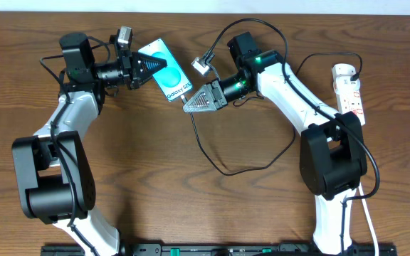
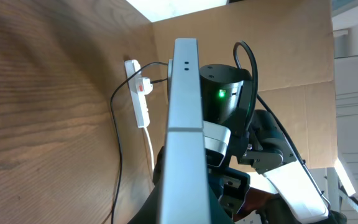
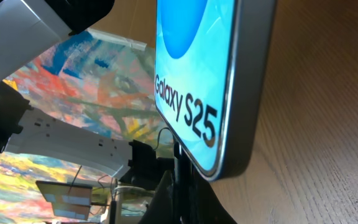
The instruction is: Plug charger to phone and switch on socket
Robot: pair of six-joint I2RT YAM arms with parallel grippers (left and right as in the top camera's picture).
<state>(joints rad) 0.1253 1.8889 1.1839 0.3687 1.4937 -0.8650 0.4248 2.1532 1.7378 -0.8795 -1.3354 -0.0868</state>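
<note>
My left gripper (image 1: 148,69) is shut on the phone (image 1: 168,75), which shows a light-blue screen with "Galaxy S25" and is held tilted above the table. In the left wrist view the phone (image 2: 183,112) is edge-on between the jaws. My right gripper (image 1: 189,106) is shut on the charger's black connector tip (image 3: 181,177), right at the phone's bottom edge (image 3: 229,93). I cannot tell whether the tip is inserted. The charger cable (image 1: 223,169) loops over the table to the white socket (image 1: 349,89) at the far right, which also shows in the left wrist view (image 2: 139,93).
The socket's thick white cord (image 1: 370,220) runs down the right side past the right arm's base (image 1: 331,160). The left arm's base (image 1: 135,249) stands at the lower left. A cardboard wall (image 2: 278,50) stands to the right of the table.
</note>
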